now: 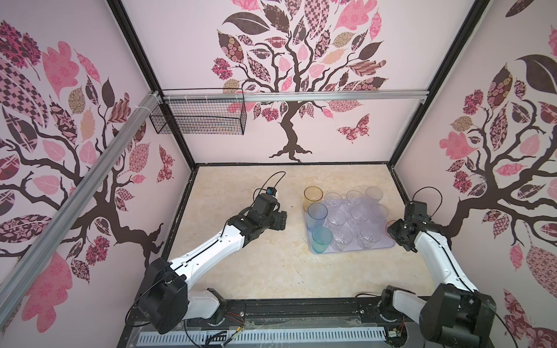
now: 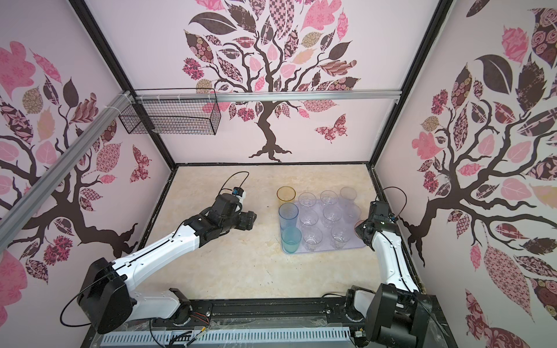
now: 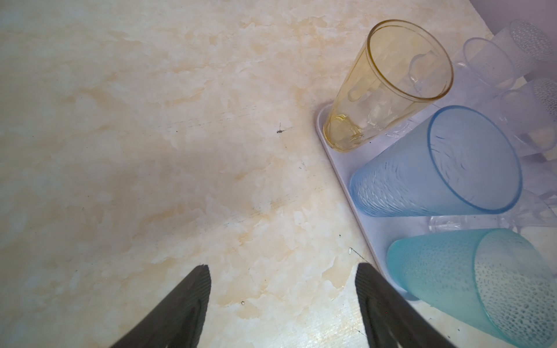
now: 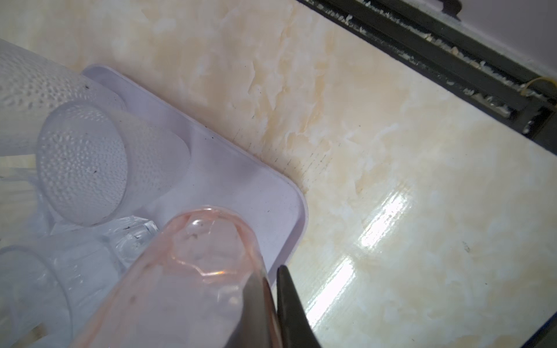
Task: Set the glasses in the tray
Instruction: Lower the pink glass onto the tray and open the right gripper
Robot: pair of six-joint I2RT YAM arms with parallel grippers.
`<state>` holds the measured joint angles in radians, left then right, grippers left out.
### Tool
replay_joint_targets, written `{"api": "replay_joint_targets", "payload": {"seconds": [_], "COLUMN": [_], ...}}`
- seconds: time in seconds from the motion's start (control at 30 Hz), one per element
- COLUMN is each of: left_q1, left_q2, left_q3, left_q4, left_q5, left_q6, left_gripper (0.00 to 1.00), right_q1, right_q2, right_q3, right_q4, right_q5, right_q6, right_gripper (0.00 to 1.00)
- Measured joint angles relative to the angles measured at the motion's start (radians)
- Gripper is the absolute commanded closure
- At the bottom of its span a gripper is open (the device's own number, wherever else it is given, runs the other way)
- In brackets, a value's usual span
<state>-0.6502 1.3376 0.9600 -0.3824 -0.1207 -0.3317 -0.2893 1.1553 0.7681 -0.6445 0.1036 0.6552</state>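
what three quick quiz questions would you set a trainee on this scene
1. Fill in: down the left edge of the tray, far to near in a top view, stand the amber glass, the ___ glass, and the teal glass.
2. Which one does the right tool pinch by its wall? A amber glass, B pink glass, C teal glass.
3. True or false: the left tool holds a glass.
Key: 1 blue glass; 2 B; 3 false, it is open over bare table.
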Motion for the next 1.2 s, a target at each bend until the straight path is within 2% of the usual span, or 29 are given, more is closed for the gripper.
{"api": "replay_joint_targets", "payload": {"seconds": [0.3,0.67,0.93,1.2], "left_q1": [0.000,0.010,0.009,0.010], "left_q2": [-0.013,-0.028,-0.034,-0.033], "left_q3": [-0.002,-0.002,-0.002,-0.002], "left_q4": [0.008,0.010,0.014,0.014], "left_q5": [0.013,0.012,0.009,0.008], "left_q6": [0.004,0.013,0.016,0.016], "left_gripper": [0.21,0.21,0.21,0.21], "right_q1": [0.000,0.000,-0.001,-0.001], "right_q2": [0.095,0.148,0.179,0.175], "right_q3": [-0.037,-0.055,-0.061,-0.002], "right_q4": [0.069,0.113,0.134,0.087], "right_q5": [-0.005,0.004,-0.003,-0.011], "right_q6": [-0.001,-0.019,-0.042,-0.058], "right_gripper": [1.00,0.88,0.63,0.54]}}
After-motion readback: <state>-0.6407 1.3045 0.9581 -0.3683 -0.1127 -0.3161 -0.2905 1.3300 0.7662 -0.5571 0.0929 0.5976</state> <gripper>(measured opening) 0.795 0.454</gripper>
